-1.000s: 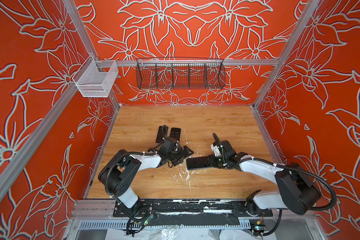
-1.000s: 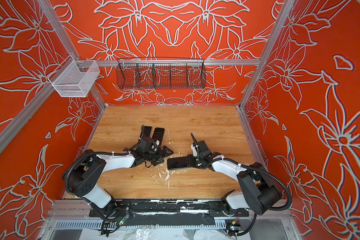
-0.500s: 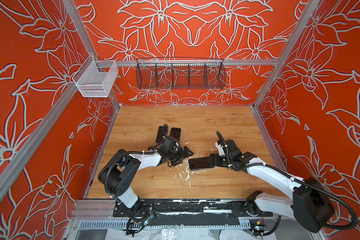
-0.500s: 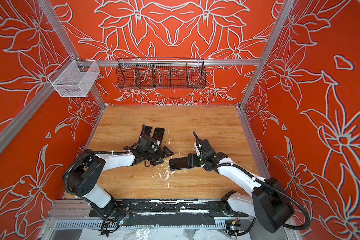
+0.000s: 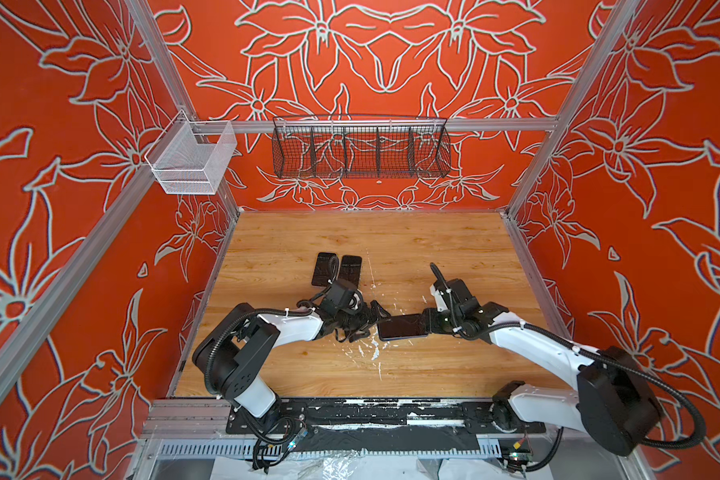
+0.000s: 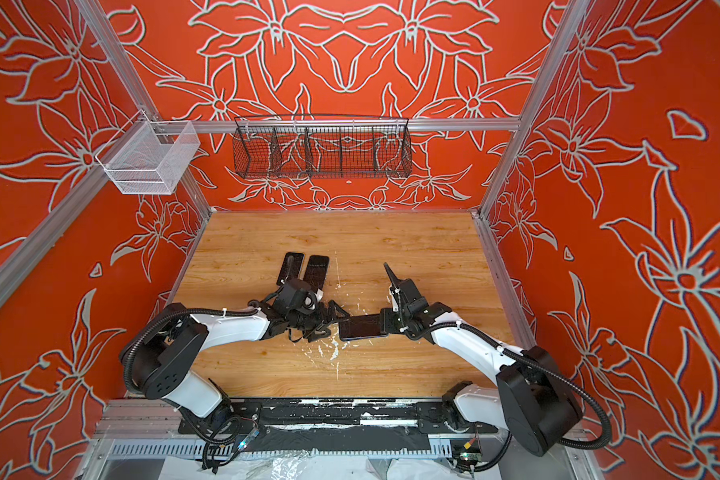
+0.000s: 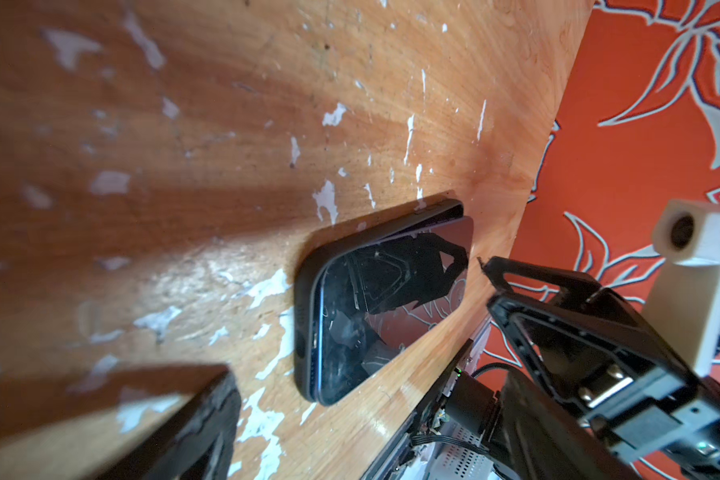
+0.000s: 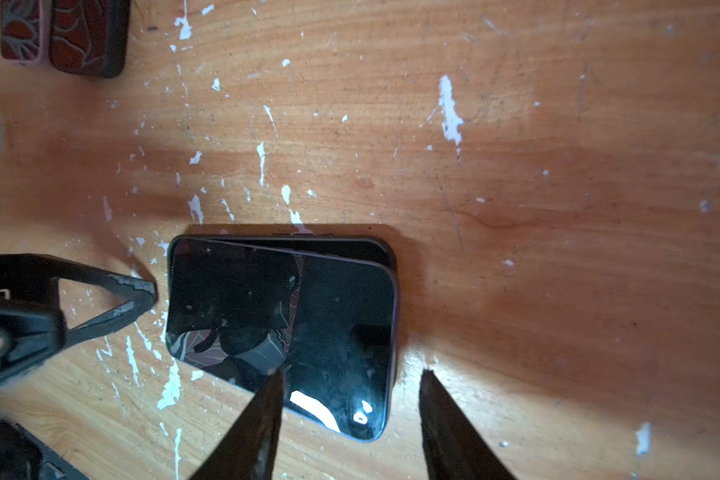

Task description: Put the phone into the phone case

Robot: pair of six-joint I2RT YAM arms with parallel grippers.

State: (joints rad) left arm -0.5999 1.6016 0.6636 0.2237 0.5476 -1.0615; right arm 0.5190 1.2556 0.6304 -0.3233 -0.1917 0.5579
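Note:
The black phone [image 5: 400, 327] [image 6: 360, 327] lies screen up at the middle of the wooden table. It rests askew on the black phone case [image 8: 350, 245], whose rim shows along one long side and at one end [image 7: 302, 316]. My right gripper [image 8: 350, 374] [image 5: 427, 324] is open over the phone's near end. One finger overlaps the screen, and the other stands beside the phone's edge with bare table between. My left gripper [image 5: 371, 323] is wide open at the phone's opposite end, and its fingertip [image 8: 138, 293] is just short of the phone.
Two more dark phone-sized slabs [image 5: 324, 268] [image 5: 350, 268] lie side by side behind the left arm. A black wire basket [image 5: 360, 147] hangs on the back wall and a white mesh basket [image 5: 192, 160] on the left rail. White flecks mark the table [image 5: 350, 232].
The right arm's elbow has swung out to the right and its wrist has shifted slightly right. The phone has stayed near the same spot. The left arm has barely moved.

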